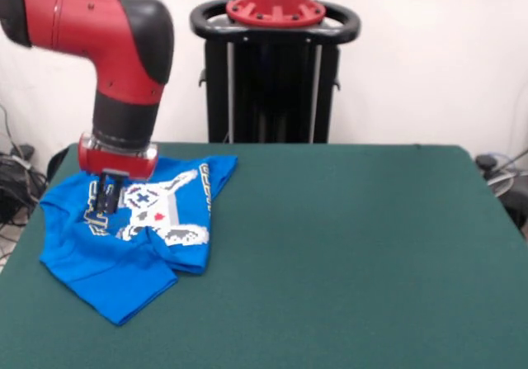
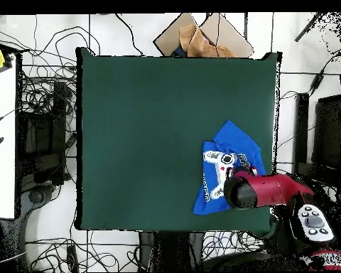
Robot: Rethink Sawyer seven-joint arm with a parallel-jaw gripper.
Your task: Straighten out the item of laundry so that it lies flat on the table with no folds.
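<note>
The bright blue T-shirt (image 1: 140, 249) lies rumpled on the left part of the dark green table (image 1: 355, 245), close to the far edge. Its white controller print faces up, and its right side is folded over onto itself. My gripper (image 1: 108, 197) points straight down onto the upper left of the print and touches the cloth. In the overhead view the shirt (image 2: 217, 165) lies near the table's (image 2: 145, 121) lower right edge. The red arm (image 2: 262, 190) covers part of the shirt and hides the gripper there.
The black pedestal (image 1: 275, 80) stands behind the table's far edge. In the overhead view, cardboard and brown paper (image 2: 200, 39) lie past the table's top edge. Cables cover the floor at left, and a white surface (image 2: 1, 142) borders the far left.
</note>
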